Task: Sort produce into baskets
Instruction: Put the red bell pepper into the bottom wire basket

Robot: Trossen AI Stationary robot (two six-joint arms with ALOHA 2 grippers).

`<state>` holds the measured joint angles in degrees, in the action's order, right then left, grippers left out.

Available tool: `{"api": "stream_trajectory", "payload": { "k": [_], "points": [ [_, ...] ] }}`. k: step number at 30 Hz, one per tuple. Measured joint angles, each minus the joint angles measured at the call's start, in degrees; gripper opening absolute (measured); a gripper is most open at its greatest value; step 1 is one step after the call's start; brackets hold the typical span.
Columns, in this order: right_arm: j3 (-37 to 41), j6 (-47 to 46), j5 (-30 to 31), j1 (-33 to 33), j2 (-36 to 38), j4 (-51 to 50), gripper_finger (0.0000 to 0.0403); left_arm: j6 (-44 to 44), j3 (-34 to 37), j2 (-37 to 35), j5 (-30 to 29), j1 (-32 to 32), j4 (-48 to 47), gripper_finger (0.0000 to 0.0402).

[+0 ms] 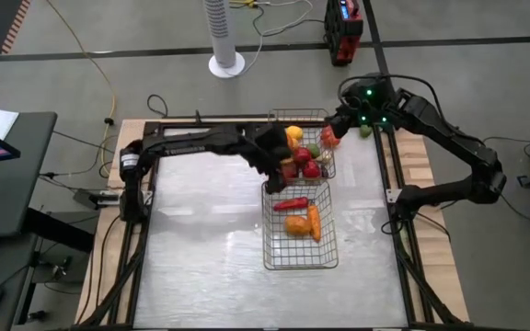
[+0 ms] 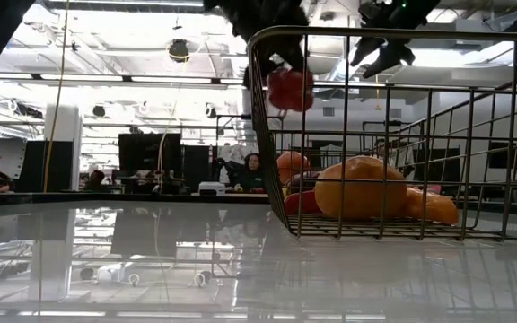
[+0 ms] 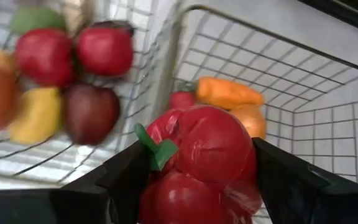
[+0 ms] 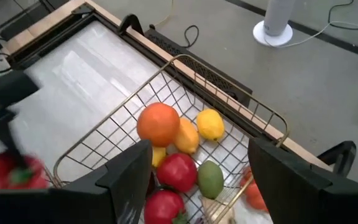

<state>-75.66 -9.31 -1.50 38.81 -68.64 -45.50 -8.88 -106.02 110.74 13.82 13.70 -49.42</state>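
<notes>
The left gripper (image 3: 194,186), jaws clamped on a red pepper (image 3: 201,162), hangs over the junction of the two baskets (image 1: 300,241). The step looks like delivery: next, shift above the vegetable basket and release. The right gripper (image 4: 197,180) waits, jaws apart and empty, above the fruit basket (image 4: 166,68).

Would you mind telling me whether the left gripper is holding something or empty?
Holding. The left gripper is shut on a red pepper with a green stem, its fingers pressed against both sides.
</notes>
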Motion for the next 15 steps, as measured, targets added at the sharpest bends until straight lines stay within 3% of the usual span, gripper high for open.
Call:
{"api": "stream_trajectory", "payload": {
  "k": [10,15],
  "points": [
    [0.32,0.82,-0.11,2.66,-0.07,-1.17,0.0291,-4.01,0.0,0.0,-5.77,-3.21,1.15,0.0243],
    [4.5,0.77,-4.08,6.47,-1.56,-3.24,0.0291,-6.82,2.28,-0.09,-5.51,-3.71,5.8,0.0247]
  ]
}}
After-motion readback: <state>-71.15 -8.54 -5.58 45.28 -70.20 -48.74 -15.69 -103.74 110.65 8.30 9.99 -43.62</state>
